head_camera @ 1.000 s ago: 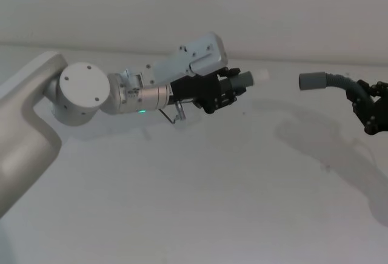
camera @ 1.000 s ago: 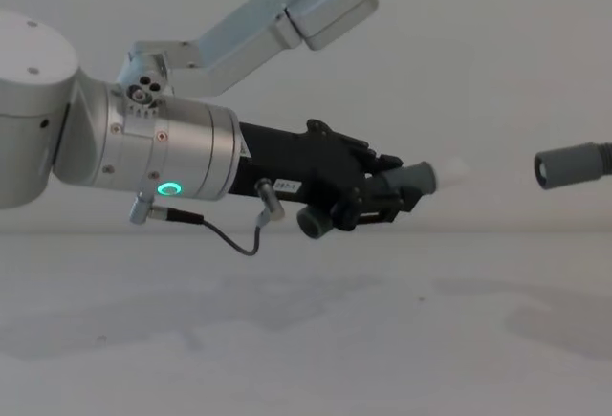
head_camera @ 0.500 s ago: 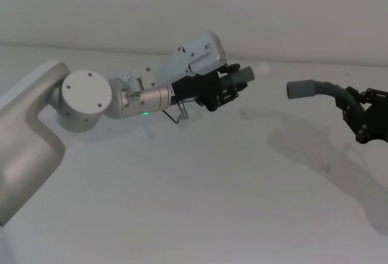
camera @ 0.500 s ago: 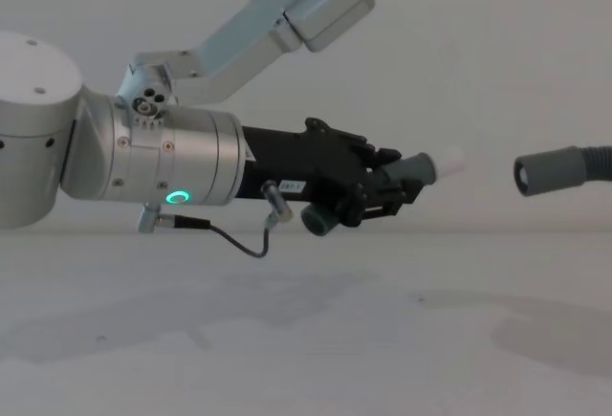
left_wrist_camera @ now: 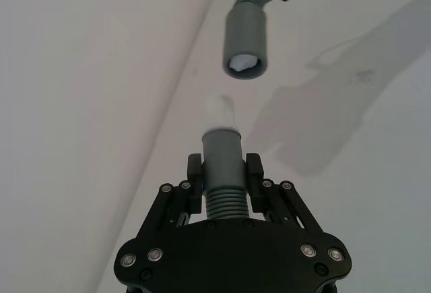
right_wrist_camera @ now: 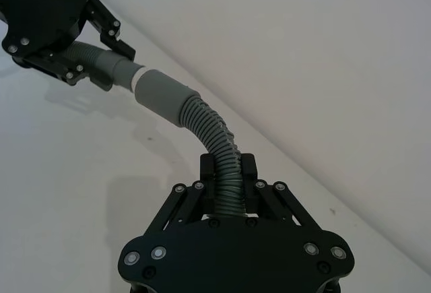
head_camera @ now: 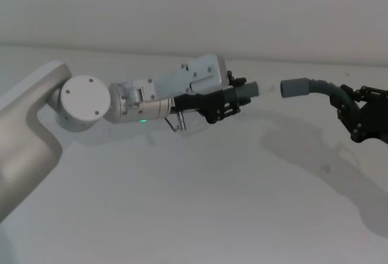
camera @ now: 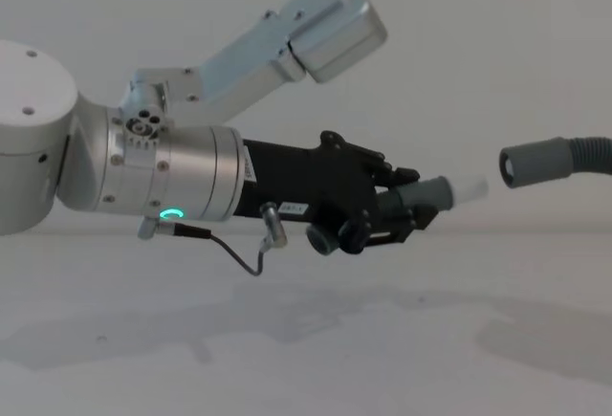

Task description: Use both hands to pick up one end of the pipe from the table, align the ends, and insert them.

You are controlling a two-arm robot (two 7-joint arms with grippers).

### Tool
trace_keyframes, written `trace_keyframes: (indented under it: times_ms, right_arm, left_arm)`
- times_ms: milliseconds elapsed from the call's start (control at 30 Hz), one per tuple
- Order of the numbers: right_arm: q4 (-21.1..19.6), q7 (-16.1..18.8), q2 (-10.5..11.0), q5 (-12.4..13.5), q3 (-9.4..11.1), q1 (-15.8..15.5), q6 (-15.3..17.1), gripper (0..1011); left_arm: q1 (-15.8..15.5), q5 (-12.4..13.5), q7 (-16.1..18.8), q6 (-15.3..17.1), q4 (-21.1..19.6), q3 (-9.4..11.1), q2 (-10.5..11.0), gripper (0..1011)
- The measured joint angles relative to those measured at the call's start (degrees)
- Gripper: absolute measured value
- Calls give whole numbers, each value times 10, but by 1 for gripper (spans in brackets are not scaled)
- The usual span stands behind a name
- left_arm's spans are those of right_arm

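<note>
Hovering above the white desk (head_camera: 200, 203), two pipe parts, each held aloft by one arm.

Item one: short dark grey tube (head_camera: 245, 90), ribbed at its base, whitish tip (camera: 469, 188) pointing toward the robot's right. Held by the left gripper (head_camera: 225, 98), jaws clamped mainly on the smooth part from both sides, as the left wrist view shows (left_wrist_camera: 223, 188). Left arm (camera: 143, 182) silver, cylindrical, with a green ring light (camera: 171, 213); it reaches in from the left, roughly level.

Item two: ribbed flexible hose (head_camera: 330, 89), ending in a smooth lighter grey cuff (head_camera: 294, 87). Held by the right gripper (head_camera: 364, 115), jaws closed on the ribbed section a little behind the curve (right_wrist_camera: 227, 182). Cuff opening faces the tip.

Relation: tip and cuff near each other, not joined; a small gap shows between them in the chest view, cuff sitting slightly higher than the tip. Both parts clear of the desk.
</note>
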Motion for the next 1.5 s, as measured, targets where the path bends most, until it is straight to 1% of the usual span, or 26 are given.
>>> trace_keyframes:
  times_ms: [333,633,800,933,1167,1333,1500]
  right_arm:
    - [-6,-1,4,-13,-5,-4,2,224]
    - [-12,1,9,-30,-11,-8,10,224]
    - [-13,0,9,-33,-10,-12,13,224]
    - [-14,-1,6,-28,-3,-16,14,224]
    - [-13,-1,3,-9,12,-22,13,224]
    - [-11,-6,0,-2,19,-23,14,224]
    - [-10,-8,0,-1,20,-23,16,224]
  left_arm:
    - [-3,9,-10,-24,1,10,6,382]
    - [-4,13,-13,-33,1,14,9,382]
    - [-4,14,-15,-37,2,16,10,382]
    - [-4,15,-16,-39,2,17,11,382]
    - [-5,16,-16,-41,2,17,11,382]
    - [-5,16,-17,-42,2,18,11,382]
    - [-5,16,-17,-42,2,18,11,382]
